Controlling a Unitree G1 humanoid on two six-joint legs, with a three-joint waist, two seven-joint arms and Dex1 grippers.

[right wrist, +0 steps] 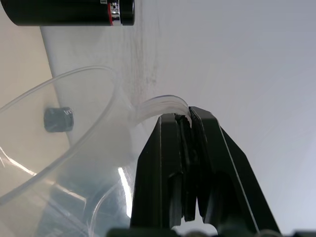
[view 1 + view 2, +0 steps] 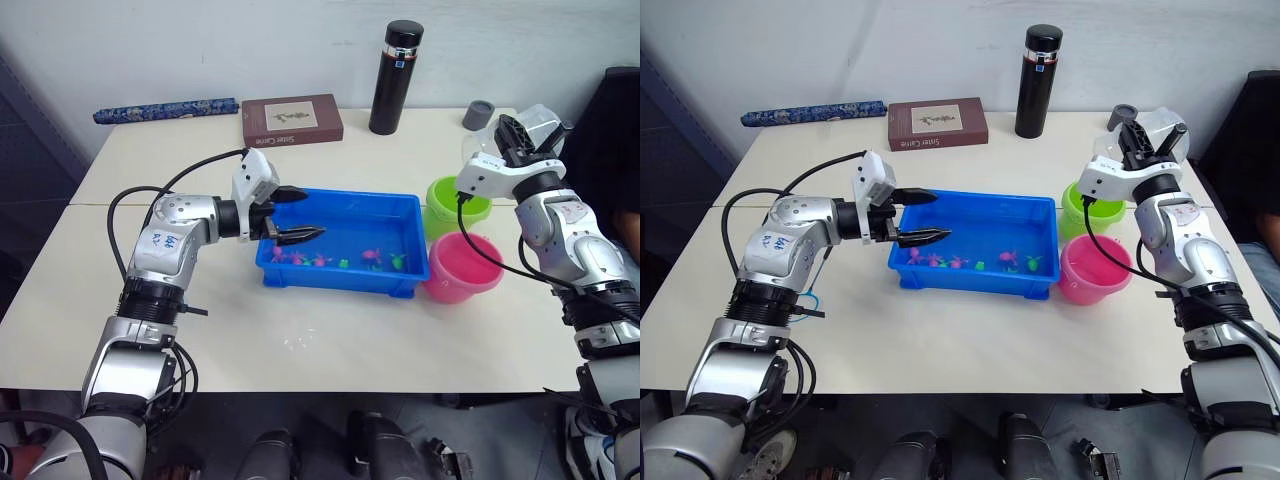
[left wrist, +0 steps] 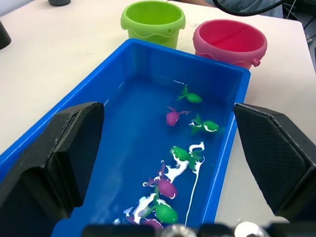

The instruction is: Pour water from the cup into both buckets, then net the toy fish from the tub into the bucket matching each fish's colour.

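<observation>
Blue tub (image 2: 345,212) mid-table, tiny toy fish (image 3: 183,155) in its water: about four green, three or four magenta, countable from the left wrist. Left gripper (image 2: 297,213) poised over the tub's left end, fingers spread wide, empty. Two buckets just right: pink bucket (image 2: 463,266) nearer, lime bucket (image 2: 456,200) behind. Right gripper (image 1: 183,163) pinched tight on the clear cup (image 1: 64,148), raised behind the lime bucket.

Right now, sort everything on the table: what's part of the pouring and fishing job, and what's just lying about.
Part of the job:
cup, held by the right gripper
green bucket
pink bucket
blue tub
toy fish
left gripper, open over the tub

Lying about:
black flask
book
grey cup
patterned blue roll
</observation>
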